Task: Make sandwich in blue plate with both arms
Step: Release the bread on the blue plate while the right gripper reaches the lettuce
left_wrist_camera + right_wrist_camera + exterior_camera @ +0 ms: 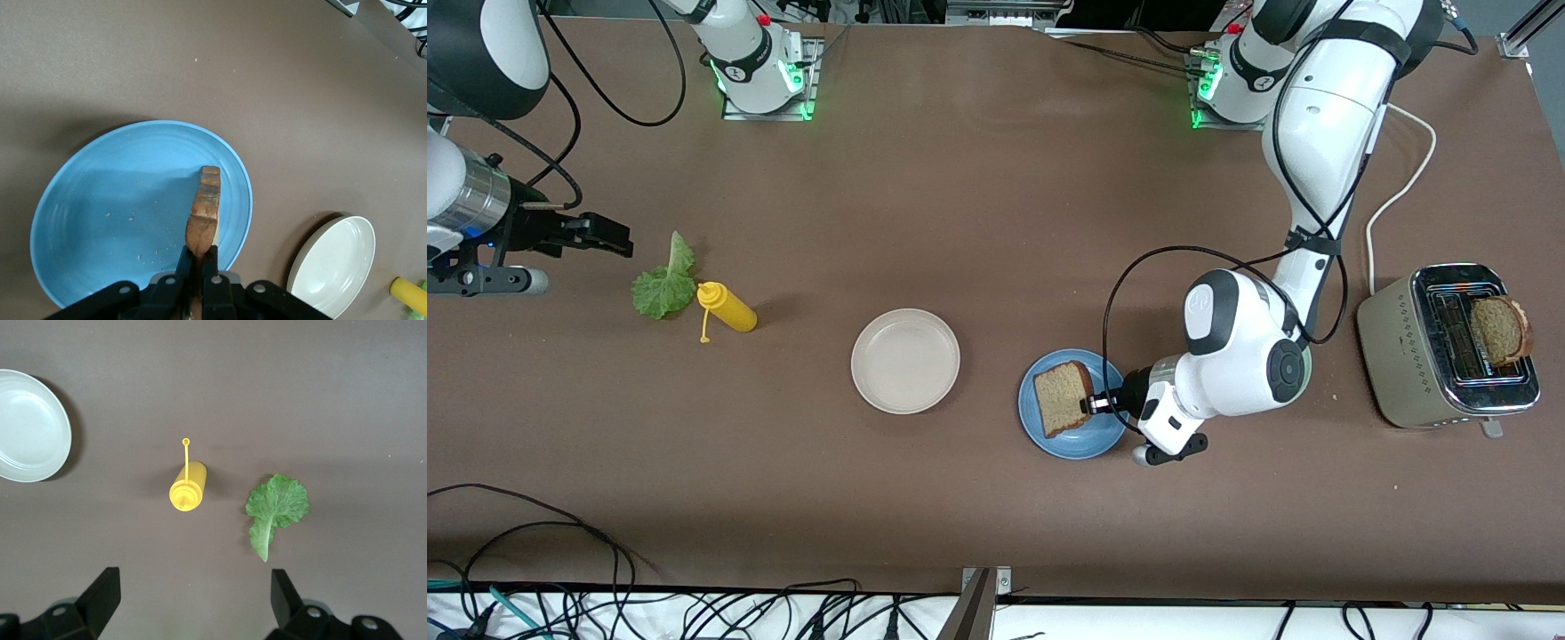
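— While the left gripper [198, 267] hangs over the blue plate [1049, 436], what do its fingers [209, 263] hold?
— They're clamped on a bread slice [1062, 396], tilted above the plate.
— And the right gripper [193, 600]?
— It waits, fingers spread wide, over the tabletop [978, 204] near the lettuce leaf [664, 283] and yellow bottle [727, 308].
— Other bread?
— One slice [1500, 330] sits in the toaster [1405, 356].

A brown bread slice [1064, 397] with darker crust hangs tilted over the round blue plate [1049, 437], pinched at one edge. A second slice [1500, 330] stands in the toaster. A crinkly green lettuce leaf [663, 283] lies flat on the tabletop.
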Motion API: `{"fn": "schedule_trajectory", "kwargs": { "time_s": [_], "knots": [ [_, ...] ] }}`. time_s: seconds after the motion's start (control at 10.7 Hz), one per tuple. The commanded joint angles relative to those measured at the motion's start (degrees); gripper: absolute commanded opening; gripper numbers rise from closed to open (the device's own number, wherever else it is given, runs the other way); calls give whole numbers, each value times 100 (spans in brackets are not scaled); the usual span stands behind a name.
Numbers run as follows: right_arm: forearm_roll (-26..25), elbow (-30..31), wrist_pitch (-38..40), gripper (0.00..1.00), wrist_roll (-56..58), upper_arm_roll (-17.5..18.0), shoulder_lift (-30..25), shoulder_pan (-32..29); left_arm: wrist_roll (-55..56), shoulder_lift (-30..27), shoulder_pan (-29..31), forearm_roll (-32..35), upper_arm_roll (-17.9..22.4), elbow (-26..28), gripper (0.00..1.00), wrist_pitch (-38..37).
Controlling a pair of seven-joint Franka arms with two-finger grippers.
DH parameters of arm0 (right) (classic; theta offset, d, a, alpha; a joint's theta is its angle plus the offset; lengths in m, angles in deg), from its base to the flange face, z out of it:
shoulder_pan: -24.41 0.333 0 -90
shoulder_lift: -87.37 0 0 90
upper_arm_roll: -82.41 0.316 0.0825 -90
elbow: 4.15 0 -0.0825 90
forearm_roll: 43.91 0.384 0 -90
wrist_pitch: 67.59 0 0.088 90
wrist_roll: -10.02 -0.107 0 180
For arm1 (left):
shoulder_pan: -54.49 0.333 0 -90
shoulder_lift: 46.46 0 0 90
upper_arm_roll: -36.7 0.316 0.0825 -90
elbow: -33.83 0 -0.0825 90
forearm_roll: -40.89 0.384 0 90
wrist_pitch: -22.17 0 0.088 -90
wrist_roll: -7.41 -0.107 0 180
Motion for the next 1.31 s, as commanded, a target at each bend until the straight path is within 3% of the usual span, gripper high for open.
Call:
{"fn": "schedule_trajectory", "kwargs": {
  "time_s": [0.0, 0.37, 0.65, 0.84, 1.22],
  "knots": [
    [56, 84, -21, 100, -46, -17, -88, 20, -207, 147, 20, -185, 52, -152, 36, 7],
    [56, 84, -29, 100, -46, -17, -88, 12, -208, 86, 336, -123, 61, -108, 100, -36],
    [48, 84, -47, 100, 42, -43, -70, -76, -33, 7, 267, 43, 122, -3, 100, -54],
    [21, 110, 6, 100, 443, -60, 78, -356, 179, -177, 363, 787, 132, -2, 100, -202],
    [-418, 154, -179, 100, 579, -96, 798, -551, 144, -879, 670, 2168, 149, -64, 100, -1570]
  ]
}}
